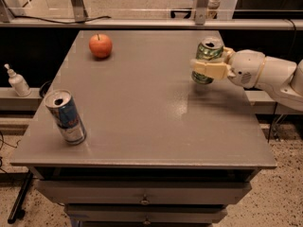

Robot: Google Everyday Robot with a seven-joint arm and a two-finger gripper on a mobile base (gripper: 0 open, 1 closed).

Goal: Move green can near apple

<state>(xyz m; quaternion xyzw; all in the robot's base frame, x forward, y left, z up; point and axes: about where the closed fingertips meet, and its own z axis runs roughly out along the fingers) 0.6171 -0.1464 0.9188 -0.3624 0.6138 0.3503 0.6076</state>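
At the far left, off the table, we see a small white bottle (17, 82) standing on a low ledge. On the grey table (142, 126), near its front left corner, a blue-and-silver can (66, 117) stands upright, its open top facing up. Further back and a little to the right, the apple (100, 45) sits upright with its stem up, well apart from everything else. Across a wide bare stretch of tabletop, close to the right edge, we find the green can (209, 51) upright between the fingers of the gripper (204, 65). One cream finger (210, 70) crosses the can's front below its silver top, and the jaws are closed against its sides. The can's base is clear of the table. The white arm (270, 74) reaches in from the right.
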